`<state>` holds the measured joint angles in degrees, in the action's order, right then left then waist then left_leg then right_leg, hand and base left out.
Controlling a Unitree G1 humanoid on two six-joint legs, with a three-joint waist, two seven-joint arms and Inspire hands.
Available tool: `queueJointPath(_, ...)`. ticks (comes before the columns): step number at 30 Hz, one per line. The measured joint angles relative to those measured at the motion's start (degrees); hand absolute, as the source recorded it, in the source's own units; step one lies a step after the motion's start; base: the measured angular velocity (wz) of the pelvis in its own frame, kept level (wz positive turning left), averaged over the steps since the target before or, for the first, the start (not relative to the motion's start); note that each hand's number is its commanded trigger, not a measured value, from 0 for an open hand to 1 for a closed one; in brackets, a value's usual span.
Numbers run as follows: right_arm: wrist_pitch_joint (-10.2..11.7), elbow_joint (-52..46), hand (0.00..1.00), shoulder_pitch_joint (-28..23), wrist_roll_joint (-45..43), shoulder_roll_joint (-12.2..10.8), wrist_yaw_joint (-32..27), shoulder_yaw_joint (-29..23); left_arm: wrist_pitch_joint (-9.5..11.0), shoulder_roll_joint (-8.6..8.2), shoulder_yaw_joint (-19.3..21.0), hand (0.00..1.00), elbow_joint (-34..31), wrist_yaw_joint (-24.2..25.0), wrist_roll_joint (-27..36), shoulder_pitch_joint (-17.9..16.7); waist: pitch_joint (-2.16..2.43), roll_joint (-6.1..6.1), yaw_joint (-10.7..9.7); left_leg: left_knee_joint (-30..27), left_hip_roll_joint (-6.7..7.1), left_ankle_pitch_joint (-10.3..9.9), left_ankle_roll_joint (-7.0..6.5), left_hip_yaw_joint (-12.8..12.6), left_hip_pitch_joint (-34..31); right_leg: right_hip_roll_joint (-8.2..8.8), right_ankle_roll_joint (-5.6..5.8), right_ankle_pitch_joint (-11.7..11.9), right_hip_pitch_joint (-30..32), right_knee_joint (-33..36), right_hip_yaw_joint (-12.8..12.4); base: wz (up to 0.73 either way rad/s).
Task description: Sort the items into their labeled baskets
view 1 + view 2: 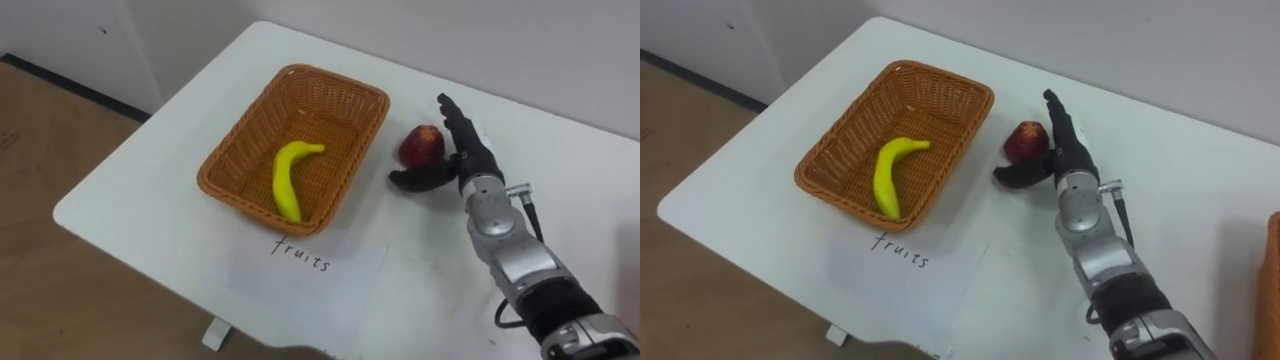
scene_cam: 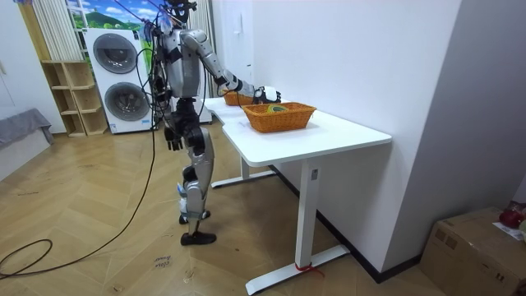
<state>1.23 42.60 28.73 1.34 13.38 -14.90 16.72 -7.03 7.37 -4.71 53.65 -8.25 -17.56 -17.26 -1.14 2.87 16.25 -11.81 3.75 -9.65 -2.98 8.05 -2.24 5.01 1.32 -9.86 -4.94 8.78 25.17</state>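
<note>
A woven fruit basket (image 1: 228, 160) sits on the white table (image 1: 140, 200) with a yellow banana (image 1: 288, 180) lying in it. Just right of the basket a red apple (image 1: 422, 145) rests on the tabletop. My right hand (image 1: 470, 160) is open beside the apple: straight fingers stand along its right side and the thumb reaches across in front of it. Whether the hand touches the apple I cannot tell. In the room view my left hand (image 2: 173, 140) hangs by my hip.
A paper sheet (image 1: 300, 262) with handwritten lettering lies in front of the fruit basket. A second woven basket (image 2: 279, 116) stands further along the table; its edge (image 1: 1272, 290) shows at my far right. I stand at the table's long side, near washing machines (image 2: 123, 82).
</note>
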Motion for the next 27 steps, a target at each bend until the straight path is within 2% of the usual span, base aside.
queueJointPath(7, -0.01, 0.06, 0.0, 0.29, 0.08, 0.68, 0.07, 0.02, 0.04, 1.12, 0.1, 0.0, -0.19, -0.33, -0.07, 0.05, -0.41, 0.78, 0.1, -0.02, 0.02, 0.04, 0.0, 0.0, 0.33, 0.13, 0.04, -0.03, -0.08, 0.01, 0.03, 0.0)
queueJointPath(17, -0.09, 0.14, 0.0, 0.34, 0.26, 2.09, 2.11, 0.02, -0.05, 1.21, 0.53, 0.0, -0.19, -0.34, -0.07, 0.68, -0.38, 0.83, 0.05, -0.01, 0.0, 0.1, 0.09, 0.02, 0.32, -0.01, 0.04, -0.03, -0.12, 0.01, -0.11, 0.0)
queueJointPath(27, -0.16, 3.91, 0.0, 1.65, -0.48, 2.76, 7.3, -0.09, -0.03, 1.24, 2.18, 0.0, -0.01, -1.37, -0.18, 0.79, -0.18, 1.05, 0.0, 0.08, -0.03, 0.11, 0.08, -0.02, 0.22, 0.02, 0.04, -0.03, 0.03, -0.01, 0.09, 0.0)
